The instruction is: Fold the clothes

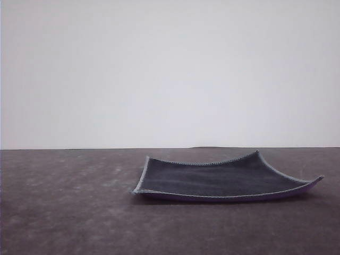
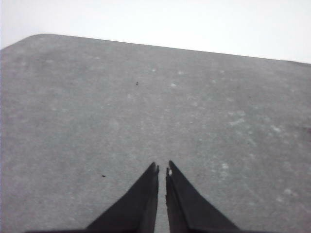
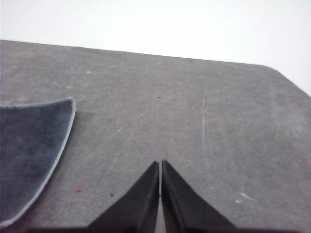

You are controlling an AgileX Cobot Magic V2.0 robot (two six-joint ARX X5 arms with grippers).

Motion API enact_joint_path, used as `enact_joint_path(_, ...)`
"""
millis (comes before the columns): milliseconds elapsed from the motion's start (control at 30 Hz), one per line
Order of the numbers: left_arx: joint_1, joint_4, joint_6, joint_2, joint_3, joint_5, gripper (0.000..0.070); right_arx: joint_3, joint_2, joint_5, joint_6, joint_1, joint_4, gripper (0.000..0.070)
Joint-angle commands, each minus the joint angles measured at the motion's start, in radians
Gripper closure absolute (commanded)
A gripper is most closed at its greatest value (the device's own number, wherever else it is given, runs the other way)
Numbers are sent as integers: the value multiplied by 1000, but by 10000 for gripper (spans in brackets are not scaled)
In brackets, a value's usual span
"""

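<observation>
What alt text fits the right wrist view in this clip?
The right pincer, shut and empty, hangs over a scuffed grey table. A dark charcoal cloth with light stitched edging lies flat beside it, untouched.

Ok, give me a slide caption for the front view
Grey cloth lies unfolded on the dark table, corners curling up, purple underside peeking out.

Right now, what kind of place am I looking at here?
Probably a lab test bench, not a home. A bare dark grey table against a blank white wall, one small charcoal cloth laid out, and two black pincers, left and right, shut above the tabletop.
</observation>
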Motion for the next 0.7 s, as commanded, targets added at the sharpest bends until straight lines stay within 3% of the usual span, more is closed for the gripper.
enact_joint_path(0, 2, -10, -40, 1, -17, 9, 684, -6, -1, -1, 43, -1, 17, 700)
enact_joint_path(133, 1, -9, -42, 1, 16, 91, 684, 16, 0, -1, 150, -1, 45, 700)
enact_joint_path(233, 0, -10, -69, 19, 80, 98, 684, 57, 21, -3, 230, -1, 42, 700)
enact_joint_path(367, -2, -11, -132, 105, 209, 95, 684, 149, 101, -84, 293, 0, 31, 700)
enact_joint_path(567, -3, -35, -139, 409, 435, 104, 684, 397, 371, -107, 260, 0, -111, 700)
enact_joint_path(667, -8, -31, -123, 622, 561, 175, 684, 537, 534, -131, 230, 0, -165, 700)
